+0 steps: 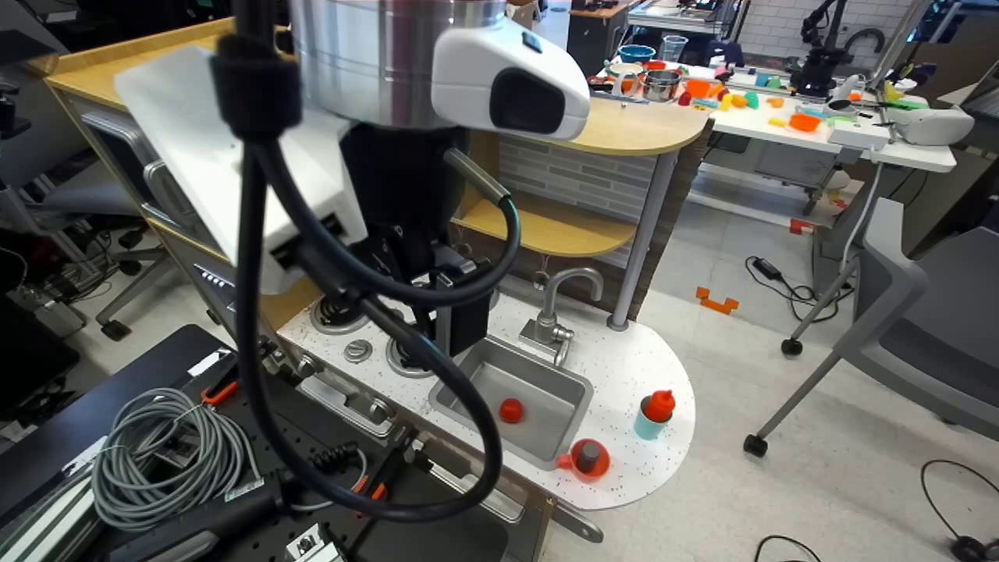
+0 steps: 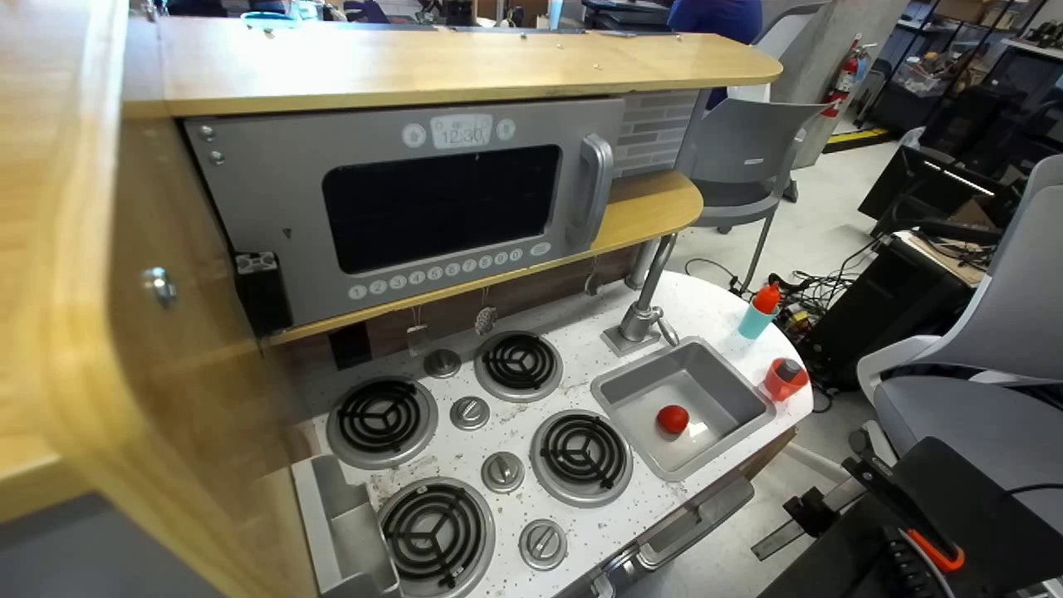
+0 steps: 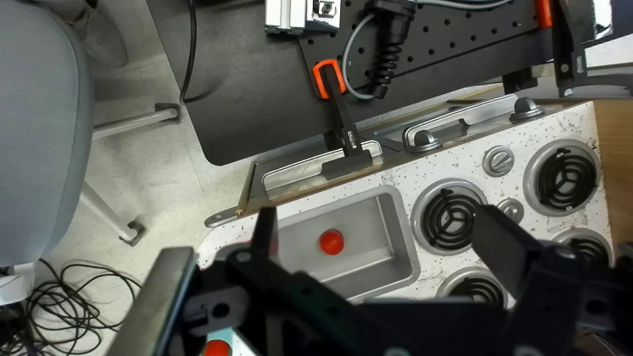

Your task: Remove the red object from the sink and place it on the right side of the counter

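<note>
A small round red object [image 1: 511, 410] lies on the floor of the grey sink [image 1: 584, 406] in an exterior view. The red object [image 2: 673, 419] and the sink [image 2: 600, 389] also show in an exterior view. The white speckled counter [image 1: 624, 367] surrounds the sink. In the wrist view my gripper [image 3: 378, 217] is open and empty. The red object [image 3: 331, 242] shows between its fingers, nearer the left one, well below them. In an exterior view the gripper [image 1: 453, 308] hangs above the stove side of the sink, partly hidden by a black cable.
A red cup [image 1: 599, 468] holding a dark item stands at the sink's right end. A teal cup [image 1: 648, 428] with a red bottle [image 1: 660, 404] stands farther right. A metal faucet [image 1: 549, 316] rises behind the sink. Several burners [image 2: 581, 453] lie left of it. A shelf [image 2: 656, 203] overhangs the counter.
</note>
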`<action>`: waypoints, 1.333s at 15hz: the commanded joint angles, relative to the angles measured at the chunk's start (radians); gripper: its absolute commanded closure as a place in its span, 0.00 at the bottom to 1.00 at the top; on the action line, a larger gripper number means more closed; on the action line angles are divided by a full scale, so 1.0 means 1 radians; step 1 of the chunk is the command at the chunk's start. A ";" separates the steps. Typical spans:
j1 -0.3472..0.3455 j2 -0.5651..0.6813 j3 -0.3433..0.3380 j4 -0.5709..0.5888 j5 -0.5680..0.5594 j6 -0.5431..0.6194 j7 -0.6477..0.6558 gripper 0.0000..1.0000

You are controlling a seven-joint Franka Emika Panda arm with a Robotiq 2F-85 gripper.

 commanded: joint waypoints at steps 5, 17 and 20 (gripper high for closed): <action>-0.012 0.001 0.012 0.002 0.004 -0.003 -0.003 0.00; -0.012 0.001 0.012 0.002 0.004 -0.003 -0.003 0.00; -0.008 0.000 0.010 -0.002 0.001 0.025 -0.035 0.00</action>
